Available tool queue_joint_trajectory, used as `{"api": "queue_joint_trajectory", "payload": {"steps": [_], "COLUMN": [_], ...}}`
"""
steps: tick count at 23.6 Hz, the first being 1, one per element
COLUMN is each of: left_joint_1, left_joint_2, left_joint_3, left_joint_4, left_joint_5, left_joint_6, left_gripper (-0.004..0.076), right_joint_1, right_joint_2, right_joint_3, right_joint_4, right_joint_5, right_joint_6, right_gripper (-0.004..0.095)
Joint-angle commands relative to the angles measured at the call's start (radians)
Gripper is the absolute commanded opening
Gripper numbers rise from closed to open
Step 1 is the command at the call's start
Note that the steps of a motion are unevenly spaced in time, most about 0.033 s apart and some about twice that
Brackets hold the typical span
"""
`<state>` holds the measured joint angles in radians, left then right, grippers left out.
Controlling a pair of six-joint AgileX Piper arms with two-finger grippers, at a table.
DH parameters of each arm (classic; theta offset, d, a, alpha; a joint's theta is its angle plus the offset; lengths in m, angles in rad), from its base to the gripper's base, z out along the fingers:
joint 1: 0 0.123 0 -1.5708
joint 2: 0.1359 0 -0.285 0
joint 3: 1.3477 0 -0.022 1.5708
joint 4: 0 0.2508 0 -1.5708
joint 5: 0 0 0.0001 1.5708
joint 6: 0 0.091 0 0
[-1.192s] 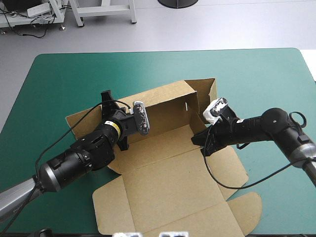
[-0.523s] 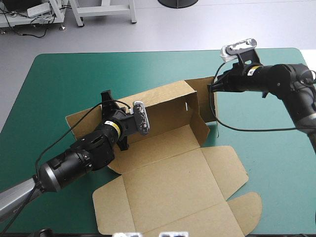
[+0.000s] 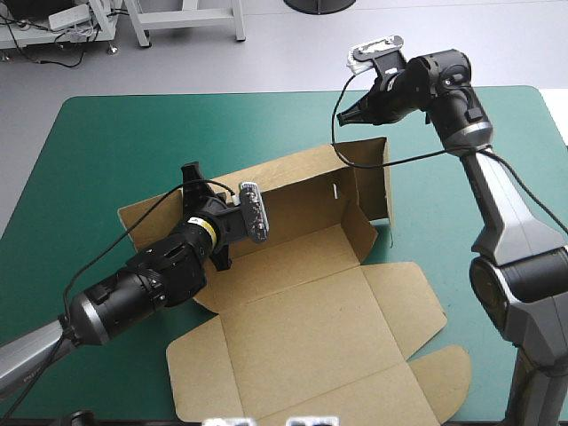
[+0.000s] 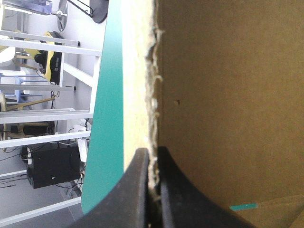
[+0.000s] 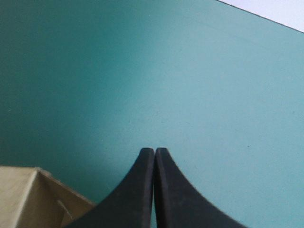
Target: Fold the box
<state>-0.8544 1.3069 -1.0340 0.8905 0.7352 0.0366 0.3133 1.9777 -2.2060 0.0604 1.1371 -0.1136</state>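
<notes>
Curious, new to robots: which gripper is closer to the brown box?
Left. The left gripper is shut on the box at its back wall; the right gripper hangs apart near its far corner.

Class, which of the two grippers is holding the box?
The left gripper: it pinches the edge of the box wall. The right gripper is shut on nothing, over the cover.

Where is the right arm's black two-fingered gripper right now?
High view: the right gripper hangs shut just beyond the far right corner of the brown cardboard box, over the teal-green table cover.
</notes>
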Motion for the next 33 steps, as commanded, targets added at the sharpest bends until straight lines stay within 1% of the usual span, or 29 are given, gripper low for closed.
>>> {"api": "queue_joint_trajectory", "payload": {"steps": [1, 4, 7, 10, 12, 14, 17, 20, 22, 23, 24, 26, 27, 28, 31, 33], "left_joint_1": [-0.007, -0.007, -0.007, -0.007, -0.007, -0.007, -0.007, -0.007, -0.007, -0.007, -0.007, -0.007, -0.007, -0.007, -0.007, -0.007], "left_joint_2": [-0.02, -0.02, -0.02, -0.02, -0.02, -0.02, -0.02, -0.02, -0.02, -0.02, -0.02, -0.02, -0.02, -0.02, -0.02, -0.02], "left_joint_3": [-0.017, -0.017, -0.017, -0.017, -0.017, -0.017, -0.017, -0.017, -0.017, -0.017, -0.017, -0.017, -0.017, -0.017, -0.017, -0.017], "left_joint_4": [-0.035, -0.035, -0.035, -0.035, -0.037, -0.039, -0.041, -0.042, -0.042, -0.042, -0.042, -0.042, -0.044, -0.046, -0.048, -0.048], "left_joint_5": [-0.049, -0.049, -0.051, -0.051, -0.051, -0.051, -0.052, -0.061, -0.063, -0.063, -0.063, -0.066, -0.065, -0.065, -0.065, -0.068], "left_joint_6": [-0.018, -0.018, -0.018, -0.018, -0.018, -0.018, -0.018, -0.018, -0.018, -0.018, -0.018, -0.018, -0.018, -0.018, -0.018, -0.018], "left_gripper": [-0.0006, -0.0006, -0.0006, -0.0006, -0.0006, -0.0006, -0.0006, -0.0006, -0.0006, -0.0006, -0.0006, -0.0006, -0.0006, -0.0006, -0.0006, -0.0006], "right_joint_1": [-0.002, -0.002, -0.002, -0.002, -0.002, -0.002, -0.002, -0.002, -0.004, -0.004, -0.008, -0.034, -0.057, -0.069, -0.107, -0.13], "right_joint_2": [-0.012, 0.015, 0.035, 0.033, 0.026, 0.014, -0.027, -0.087, -0.138, -0.186, -0.21, -0.271, -0.31, -0.334, -0.401, -0.447], "right_joint_3": [-0.06, -0.06, -0.06, -0.06, -0.06, -0.049, 0.019, 0.164, 0.259, 0.323, 0.36, 0.489, 0.583, 0.626, 0.777, 0.877], "right_joint_4": [-0.014, -0.014, -0.001, 0.02, 0.033, 0.05, 0.094, 0.1, 0.124, 0.158, 0.18, 0.265, 0.324, 0.349, 0.456, 0.563], "right_joint_5": [-0.038, -0.019, 0.023, 0.05, 0.101, 0.113, 0.113, 0.11, 0.031, -0.036, -0.065, -0.151, -0.232, -0.277, -0.384, -0.451], "right_joint_6": [0.017, 0.017, 0.018, 0.022, 0.021, 0.021, 0.013, -0.006, -0.012, -0.023, -0.039, -0.113, -0.153, -0.172, -0.294, -0.422], "right_gripper": [-0.0002, -0.0002, -0.0002, -0.0002, -0.0001, -0.0002, -0.0004, -0.0004, -0.0004, -0.0004, -0.0006, -0.0006, -0.0006, -0.0005, -0.0005, -0.0005]}}
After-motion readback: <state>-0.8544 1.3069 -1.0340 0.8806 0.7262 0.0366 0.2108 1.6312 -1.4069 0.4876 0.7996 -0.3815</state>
